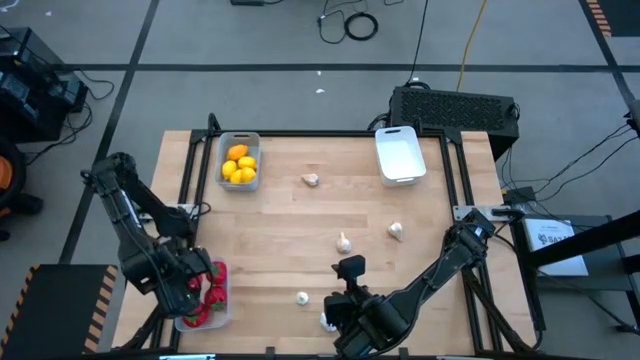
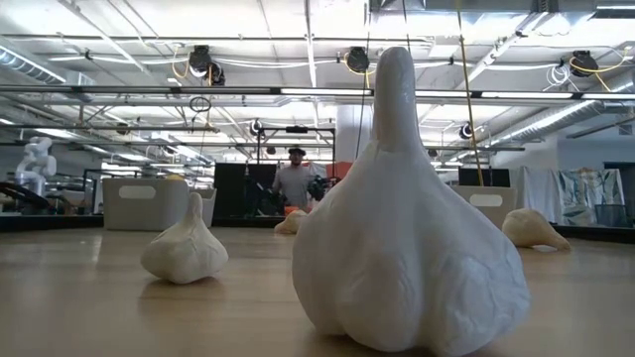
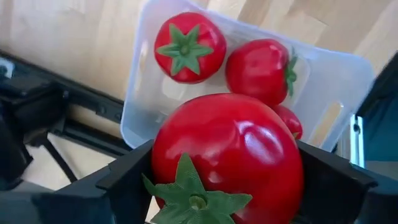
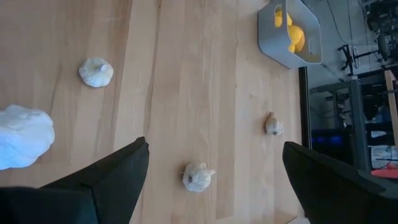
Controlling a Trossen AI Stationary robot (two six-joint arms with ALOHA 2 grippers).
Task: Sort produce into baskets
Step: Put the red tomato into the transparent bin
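My left gripper (image 3: 224, 186) is shut on a glossy red tomato (image 3: 227, 155) just above the clear basket (image 3: 339, 81) at the table's near left corner (image 1: 222, 300). Three more red tomatoes (image 3: 189, 46) lie in that basket. My right gripper (image 4: 214, 180) is open and empty above the near middle of the table (image 1: 345, 300). Several garlic bulbs lie loose on the wood (image 1: 311, 180) (image 1: 395, 231) (image 1: 344, 243) (image 1: 302, 297); one (image 1: 327, 320) lies just beside the right gripper. The grey basket (image 1: 240, 160) holds yellow lemons. The white basket (image 1: 400, 153) stands at the far right. My left gripper pinches the red tomato by its two opposite sides (image 3: 163, 168) between its two fingers (image 3: 124, 180). The fingers point down from above. The tomato's green stalk end (image 3: 196, 199) faces back toward the wrist. The tomato is lifted clear above the clear basket.
In the low view a big garlic bulb (image 2: 407, 238) stands close in front, with another (image 2: 186, 250) to its left. A black frame (image 1: 330, 133) borders the table. A person (image 2: 298, 178) stands far off in the room.
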